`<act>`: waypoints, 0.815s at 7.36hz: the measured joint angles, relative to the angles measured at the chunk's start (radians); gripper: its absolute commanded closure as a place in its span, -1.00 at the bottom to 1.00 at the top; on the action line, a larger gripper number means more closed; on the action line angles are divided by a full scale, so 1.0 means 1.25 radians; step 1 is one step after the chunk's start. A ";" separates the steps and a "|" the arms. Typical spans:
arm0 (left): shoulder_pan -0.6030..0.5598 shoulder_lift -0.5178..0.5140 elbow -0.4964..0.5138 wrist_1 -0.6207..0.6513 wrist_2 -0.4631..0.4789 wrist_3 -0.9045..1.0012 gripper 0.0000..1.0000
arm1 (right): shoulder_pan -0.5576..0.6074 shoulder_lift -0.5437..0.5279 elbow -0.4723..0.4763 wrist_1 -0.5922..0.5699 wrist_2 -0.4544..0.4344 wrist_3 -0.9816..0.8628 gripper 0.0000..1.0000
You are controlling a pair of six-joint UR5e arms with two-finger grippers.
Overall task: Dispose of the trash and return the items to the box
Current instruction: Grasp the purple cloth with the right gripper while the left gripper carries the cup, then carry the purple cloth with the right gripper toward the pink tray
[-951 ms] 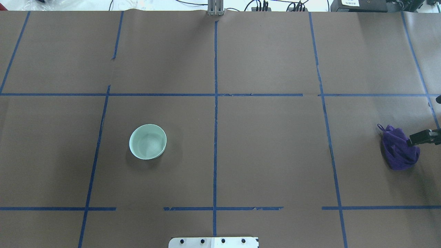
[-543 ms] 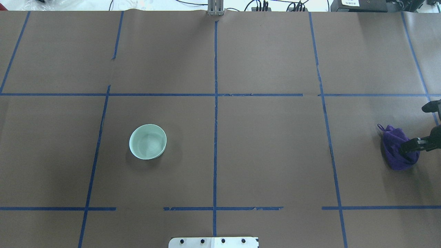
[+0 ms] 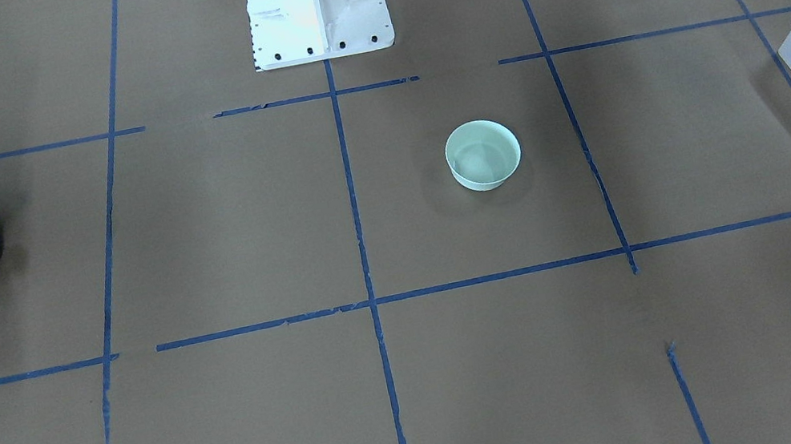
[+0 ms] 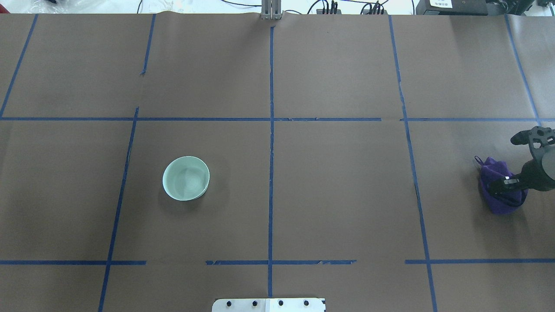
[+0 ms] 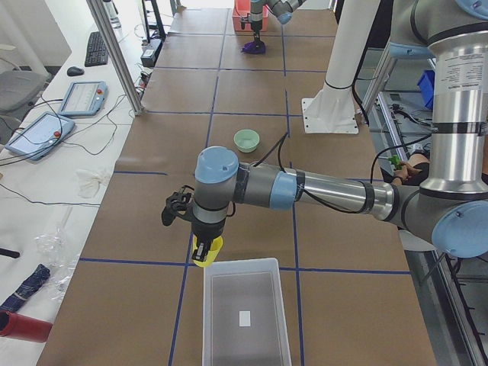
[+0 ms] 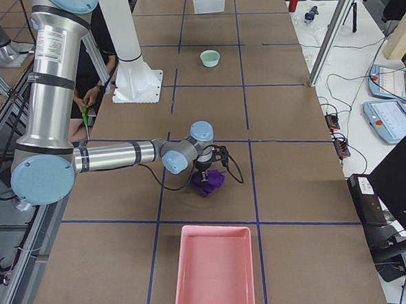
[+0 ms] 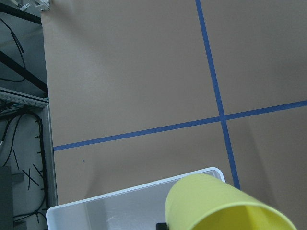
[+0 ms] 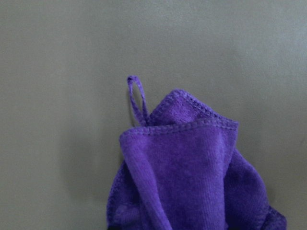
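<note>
So the box (image 5: 245,316) is the big frosted plastic bin at the robot's left end of the table, low straight walls, looks rigid and light, and I'd guess it slides easily if bumped. The purple cloth (image 4: 498,190) sits bunched up at the far right end: soft, floppy, no fixed shape, so pinching a raised fold near the top seems the way to go. The right gripper (image 4: 509,184) is down on it and starting to close, but still wide open and not yet clamped into the fabric. Smallest is the yellow cup (image 7: 225,203), thin plastic, probably crushable and slick. The left gripper (image 5: 202,250) has it pinched by the rim, hanging just at the box's near edge.
</note>
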 measured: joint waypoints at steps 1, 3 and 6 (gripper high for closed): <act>0.000 0.010 0.009 -0.014 0.000 0.000 1.00 | 0.003 -0.001 0.002 0.000 0.001 0.000 1.00; 0.000 0.042 0.036 -0.054 -0.001 -0.001 1.00 | 0.055 -0.006 0.029 -0.004 0.009 -0.002 1.00; 0.001 0.064 0.088 -0.105 -0.007 -0.014 1.00 | 0.206 -0.010 0.164 -0.099 0.091 -0.024 1.00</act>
